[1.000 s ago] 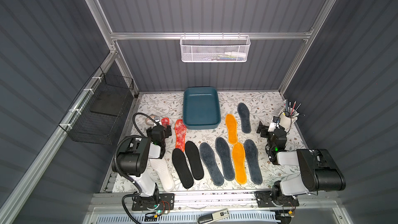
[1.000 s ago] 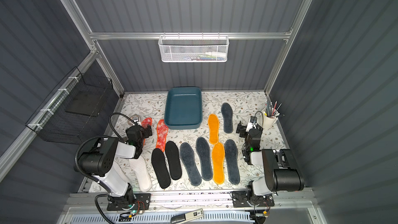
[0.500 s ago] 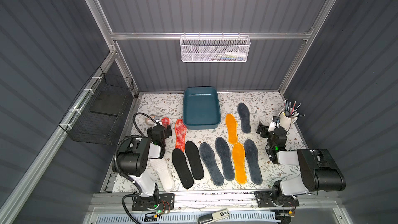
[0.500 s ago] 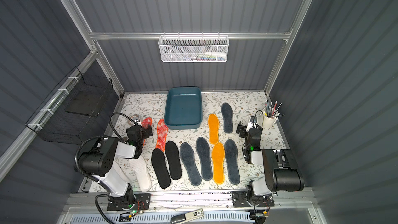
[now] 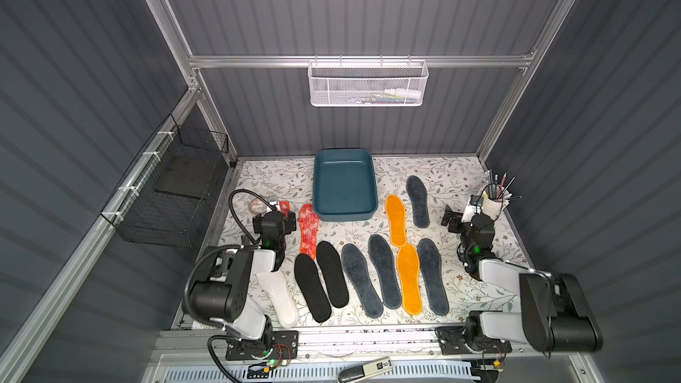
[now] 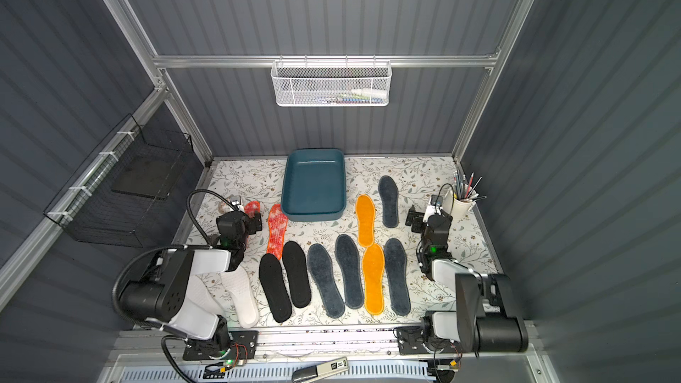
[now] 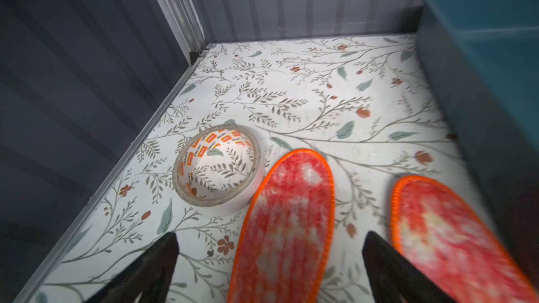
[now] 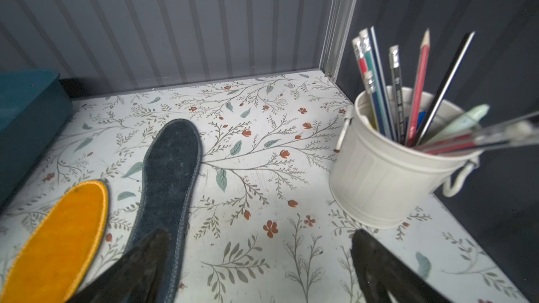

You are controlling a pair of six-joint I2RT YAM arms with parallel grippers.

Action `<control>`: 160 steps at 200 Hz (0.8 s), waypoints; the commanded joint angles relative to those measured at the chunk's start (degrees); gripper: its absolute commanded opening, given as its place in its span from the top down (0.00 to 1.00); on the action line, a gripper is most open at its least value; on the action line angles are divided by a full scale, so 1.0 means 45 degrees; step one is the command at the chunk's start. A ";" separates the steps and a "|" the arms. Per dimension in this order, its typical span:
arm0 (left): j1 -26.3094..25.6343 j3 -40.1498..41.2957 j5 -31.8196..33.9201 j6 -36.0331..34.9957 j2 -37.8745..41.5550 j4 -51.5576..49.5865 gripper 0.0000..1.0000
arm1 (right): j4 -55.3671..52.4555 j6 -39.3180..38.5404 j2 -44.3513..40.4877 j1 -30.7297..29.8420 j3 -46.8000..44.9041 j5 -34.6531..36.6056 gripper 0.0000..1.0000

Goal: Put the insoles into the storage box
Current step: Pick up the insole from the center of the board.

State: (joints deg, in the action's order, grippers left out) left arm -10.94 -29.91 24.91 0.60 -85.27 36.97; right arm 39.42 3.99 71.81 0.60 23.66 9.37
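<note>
Floral tabletop (image 5: 457, 175), nothing boxed yet: your left gripper (image 7: 271, 237) and right gripper (image 8: 261, 234) both gape empty. Rows of insoles (image 5: 363, 274) lie ahead. You'd best lower the left onto the red-orange insole (image 7: 285, 214), then carry it to the storage box (image 5: 342, 214) beyond.

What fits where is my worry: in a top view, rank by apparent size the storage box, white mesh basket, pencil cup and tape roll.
1. storage box and white mesh basket: look alike; the basket hangs higher, nearer the camera, so unranked.
2. pencil cup.
3. tape roll, partly hidden.
</note>
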 commanded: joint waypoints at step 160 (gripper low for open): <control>0.2045 -0.4108 -0.3096 0.5879 0.4323 -1.3317 0.18 | -0.8596 0.4309 -0.1159 -0.2262 0.5437 -0.2585 0.01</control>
State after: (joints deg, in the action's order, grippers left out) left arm -4.47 -45.71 16.47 25.34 -63.46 -18.41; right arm 7.99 25.93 64.31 -7.35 45.39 -3.01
